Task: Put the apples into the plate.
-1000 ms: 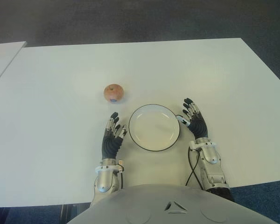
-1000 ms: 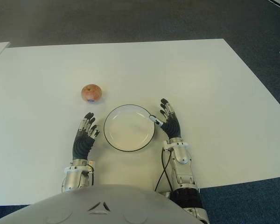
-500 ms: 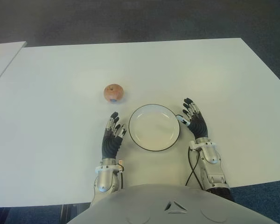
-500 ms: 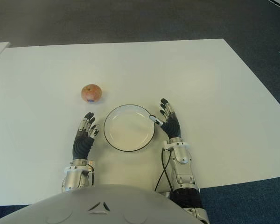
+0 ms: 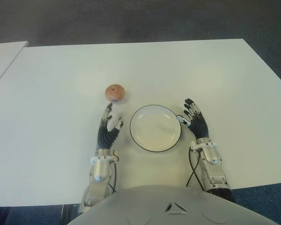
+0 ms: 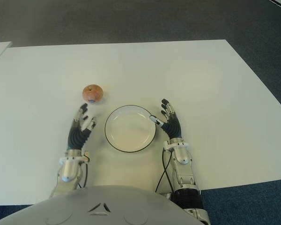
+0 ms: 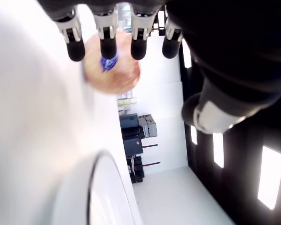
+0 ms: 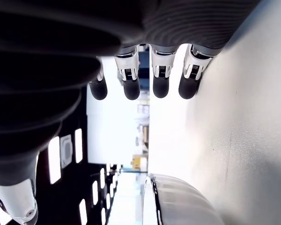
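One red-orange apple (image 5: 114, 93) with a small blue sticker lies on the white table (image 5: 201, 70), left of and behind the plate. The white plate (image 5: 155, 128) with a dark rim holds nothing. My left hand (image 5: 107, 125) is open, fingers stretched toward the apple, fingertips a short way in front of it and not touching. In the left wrist view the apple (image 7: 113, 68) shows just beyond the fingertips (image 7: 107, 49). My right hand (image 5: 193, 117) is open beside the plate's right rim, and its wrist view shows the plate (image 8: 178, 199) edge close by.
A second white table's corner (image 5: 4, 54) shows at the far left. Dark carpet (image 5: 131, 21) lies beyond the table's far edge.
My left hand has lifted, turned on edge and moved forward toward the apple. The right hand, apple and plate have not moved.
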`<state>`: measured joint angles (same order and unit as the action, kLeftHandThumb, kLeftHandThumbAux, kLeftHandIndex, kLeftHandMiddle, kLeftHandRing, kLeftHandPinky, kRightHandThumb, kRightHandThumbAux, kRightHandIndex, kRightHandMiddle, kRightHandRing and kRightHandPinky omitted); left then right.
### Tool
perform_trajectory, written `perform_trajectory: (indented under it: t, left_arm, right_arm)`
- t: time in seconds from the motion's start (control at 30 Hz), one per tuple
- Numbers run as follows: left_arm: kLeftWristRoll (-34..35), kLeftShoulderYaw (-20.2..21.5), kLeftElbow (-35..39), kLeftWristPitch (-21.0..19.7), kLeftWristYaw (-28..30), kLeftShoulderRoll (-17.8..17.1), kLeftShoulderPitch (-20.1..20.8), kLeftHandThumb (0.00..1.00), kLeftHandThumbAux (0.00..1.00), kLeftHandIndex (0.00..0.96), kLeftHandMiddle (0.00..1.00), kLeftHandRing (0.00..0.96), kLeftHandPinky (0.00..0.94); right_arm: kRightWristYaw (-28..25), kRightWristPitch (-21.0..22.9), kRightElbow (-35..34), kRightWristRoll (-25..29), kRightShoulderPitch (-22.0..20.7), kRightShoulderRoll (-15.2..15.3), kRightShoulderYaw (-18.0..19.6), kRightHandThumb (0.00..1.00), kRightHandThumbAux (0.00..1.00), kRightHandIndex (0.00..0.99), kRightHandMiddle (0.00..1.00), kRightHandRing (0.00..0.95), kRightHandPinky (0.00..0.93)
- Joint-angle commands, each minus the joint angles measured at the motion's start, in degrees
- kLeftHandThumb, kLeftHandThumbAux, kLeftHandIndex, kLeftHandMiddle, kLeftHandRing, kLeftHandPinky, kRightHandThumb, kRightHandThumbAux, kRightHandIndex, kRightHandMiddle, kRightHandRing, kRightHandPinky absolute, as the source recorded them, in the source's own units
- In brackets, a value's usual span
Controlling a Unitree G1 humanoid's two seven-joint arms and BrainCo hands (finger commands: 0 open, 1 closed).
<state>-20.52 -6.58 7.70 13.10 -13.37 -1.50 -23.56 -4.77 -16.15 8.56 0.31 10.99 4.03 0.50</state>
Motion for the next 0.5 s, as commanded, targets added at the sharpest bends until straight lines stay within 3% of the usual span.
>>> perform_trajectory:
  t: [0.03,0.17,0.3,0.5]
  left_arm:
    - [-12.7,2.5,2.2,-6.9,-3.5,-4.3,6.8,0.156,0.527,0.029,0.0,0.0,0.032]
    - [-20.8,1.7,5.1,-12.8,-2.7,-6.2,10.3,0.243,0.486,0.059,0.001,0.007,0.081]
    - [-26.7,0.7,7.8,-17.2,0.6,-8.9,12.1,0.313,0.444,0.076,0.0,0.003,0.05]
    - [-37.0,-0.3,7.4,-21.0,9.9,-18.0,19.5,0.362,0.389,0.076,0.0,0.0,0.006]
  right_arm:
    - [0.4,1.3,2.5,-0.7,0.3,0.0,-0.1,0.116,0.668,0.0,0.0,0.0,0.0]
    - [0.4,0.8,3.6,-0.8,-0.1,0.0,-0.2,0.113,0.661,0.0,0.0,0.0,0.0]
    - [0.4,0.2,4.7,-0.8,-0.4,-0.2,-0.3,0.111,0.653,0.0,0.0,0.0,0.0]
    - [0.3,-0.5,6.0,-0.5,-0.8,-0.5,-0.3,0.112,0.647,0.0,0.0,0.0,0.0]
